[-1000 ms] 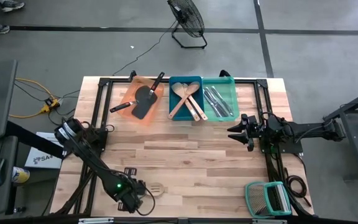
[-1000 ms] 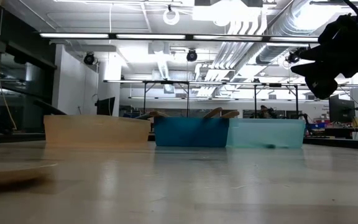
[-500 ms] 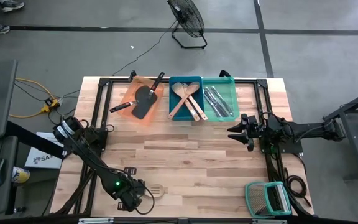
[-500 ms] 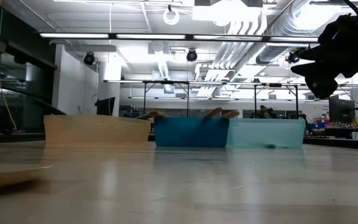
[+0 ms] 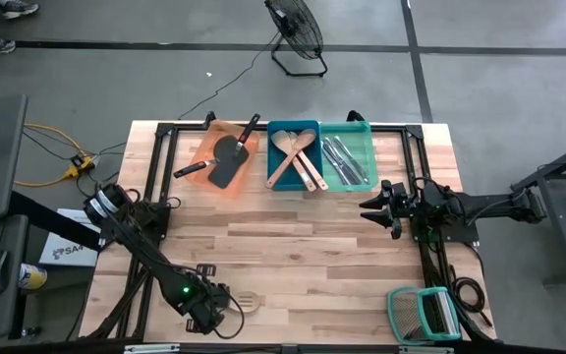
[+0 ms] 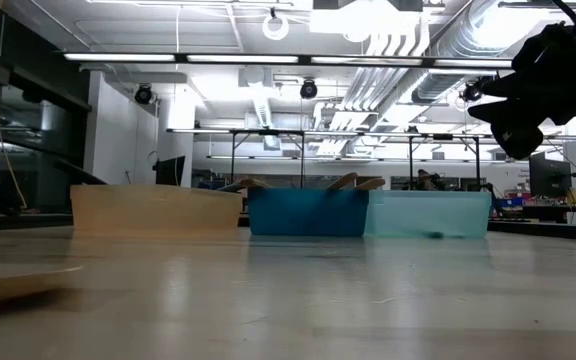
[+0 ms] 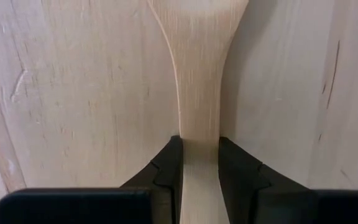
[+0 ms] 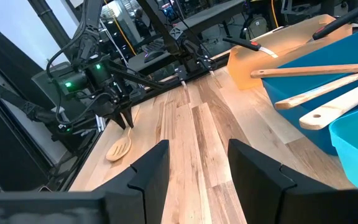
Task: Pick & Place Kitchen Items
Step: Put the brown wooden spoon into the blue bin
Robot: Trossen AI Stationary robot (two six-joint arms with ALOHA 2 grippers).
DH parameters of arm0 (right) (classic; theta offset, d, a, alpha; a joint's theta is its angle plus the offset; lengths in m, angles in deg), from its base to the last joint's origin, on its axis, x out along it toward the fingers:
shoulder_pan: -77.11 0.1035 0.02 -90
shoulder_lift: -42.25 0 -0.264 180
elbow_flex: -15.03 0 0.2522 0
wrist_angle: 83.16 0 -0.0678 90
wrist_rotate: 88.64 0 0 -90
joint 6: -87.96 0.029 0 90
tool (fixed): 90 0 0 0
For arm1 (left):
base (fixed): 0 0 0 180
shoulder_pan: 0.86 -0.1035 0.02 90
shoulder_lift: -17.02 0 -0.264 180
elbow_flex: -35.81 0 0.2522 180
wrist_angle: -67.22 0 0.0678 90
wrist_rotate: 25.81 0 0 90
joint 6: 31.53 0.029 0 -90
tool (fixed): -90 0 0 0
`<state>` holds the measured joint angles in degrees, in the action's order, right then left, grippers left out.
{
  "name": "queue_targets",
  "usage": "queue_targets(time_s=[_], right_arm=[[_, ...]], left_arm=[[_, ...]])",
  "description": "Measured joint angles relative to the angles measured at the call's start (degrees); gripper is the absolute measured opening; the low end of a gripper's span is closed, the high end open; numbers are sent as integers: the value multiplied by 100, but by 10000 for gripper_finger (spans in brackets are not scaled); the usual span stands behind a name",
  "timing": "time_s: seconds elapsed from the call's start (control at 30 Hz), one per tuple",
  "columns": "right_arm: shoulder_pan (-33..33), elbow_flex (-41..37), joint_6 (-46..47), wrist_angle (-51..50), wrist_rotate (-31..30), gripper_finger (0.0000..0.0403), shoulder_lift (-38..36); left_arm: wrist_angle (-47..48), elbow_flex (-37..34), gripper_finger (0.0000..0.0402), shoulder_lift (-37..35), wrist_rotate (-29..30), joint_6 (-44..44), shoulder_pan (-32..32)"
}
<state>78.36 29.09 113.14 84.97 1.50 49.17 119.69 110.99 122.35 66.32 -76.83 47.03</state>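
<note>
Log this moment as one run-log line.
left claw: shut on wooden slotted spatula, near table edge | right claw: open, waiting at right side

Bright, even light over the wooden table (image 5: 293,236) from above, shadows soft. At table height, ceiling strip lights (image 6: 268,57) flare white, and the near tabletop blurs. The wooden spatula (image 7: 199,93) is sharp at the left wrist.
</note>
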Motion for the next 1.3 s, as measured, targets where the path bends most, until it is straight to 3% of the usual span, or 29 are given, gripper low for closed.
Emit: queue_targets(time_s=[0.27, 0.37, 0.63, 1.03, 1.3], right_arm=[[-1, -1, 0, 0, -2, 156, 1], [0, 1, 1, 0, 0, 156, 1], [1, 1, 1, 0, 0, 156, 0], [0, 0, 0, 0, 0, 156, 1], [1, -1, 1, 0, 0, 156, 1]], left_arm=[[-44, -26, 71, -348, -29, 97, -366], [-82, -25, 70, -443, 221, 131, -588], [269, 498, 70, -467, -355, 493, -1293], [1515, 1605, 70, -487, -1239, 1511, -3171], [1730, 2190, 70, -493, -1940, 1902, -4632]])
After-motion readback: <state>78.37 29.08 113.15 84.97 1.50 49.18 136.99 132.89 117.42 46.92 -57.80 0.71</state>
